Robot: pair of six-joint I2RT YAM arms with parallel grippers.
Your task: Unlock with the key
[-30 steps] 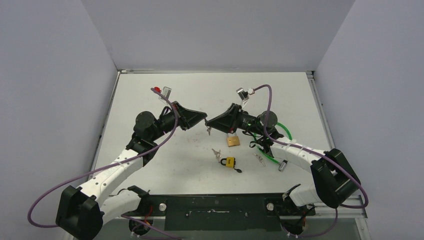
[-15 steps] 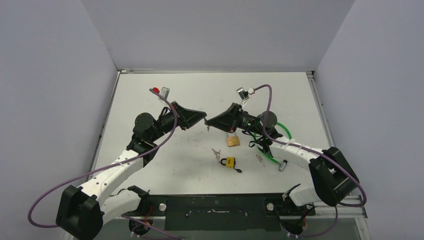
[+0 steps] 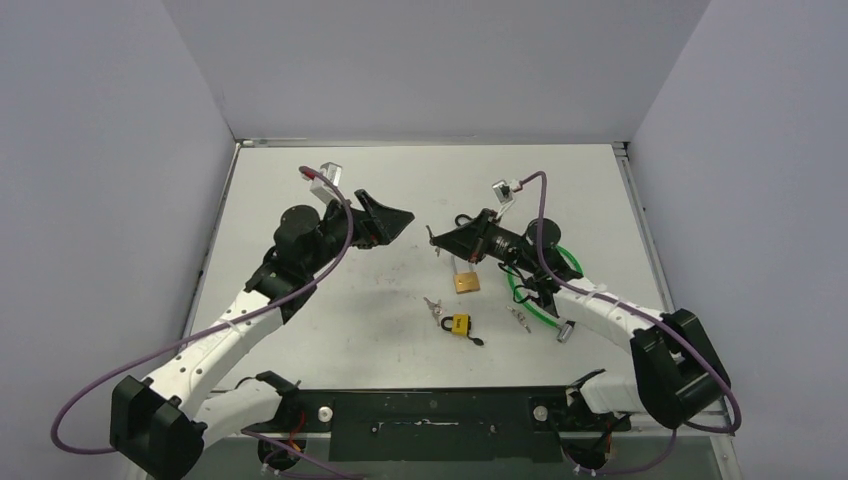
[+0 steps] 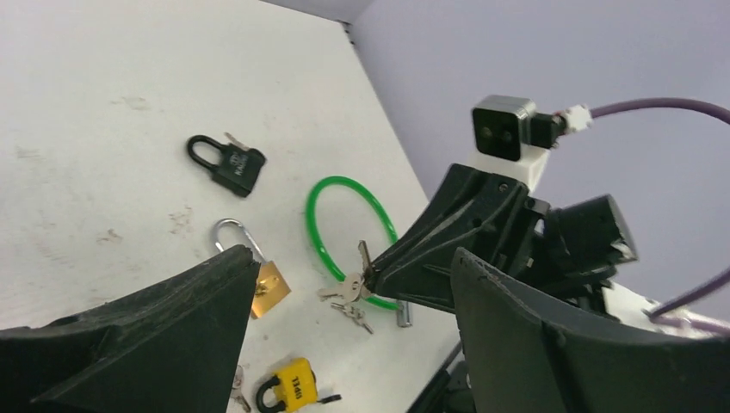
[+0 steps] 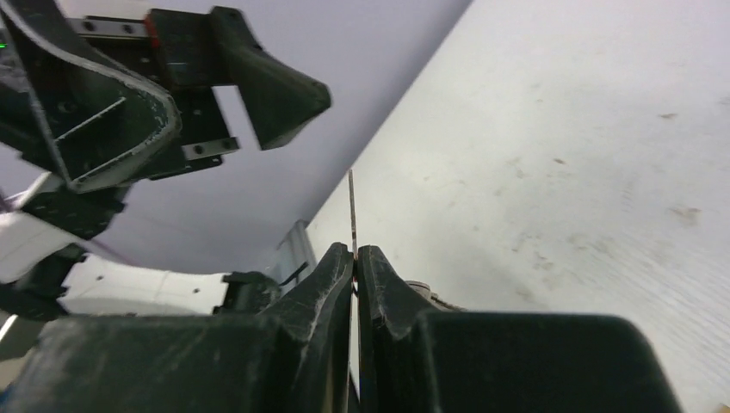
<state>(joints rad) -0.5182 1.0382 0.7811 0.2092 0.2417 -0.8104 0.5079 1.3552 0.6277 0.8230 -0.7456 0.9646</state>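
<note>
Wide-open room across the far half of the worktop [image 3: 420, 170], right up to the back wall [image 3: 430, 70], and a bare patch at the near left too. The middle, though, is tight: the left gripper [image 3: 398, 222], jaws spread, sits nose to nose with the right gripper [image 3: 434, 238], only a slim gap of air between, and a key [image 5: 352, 215] pokes from the right one's pinched jaws into it. Below lies the clutter: brass padlock [image 3: 466, 282], yellow padlock [image 3: 459, 323] with loose keys [image 3: 432, 305] just beside, green loop [image 4: 310, 213], black padlock [image 4: 228, 162]. The side walls [image 3: 100, 200] hem both flanks.
</note>
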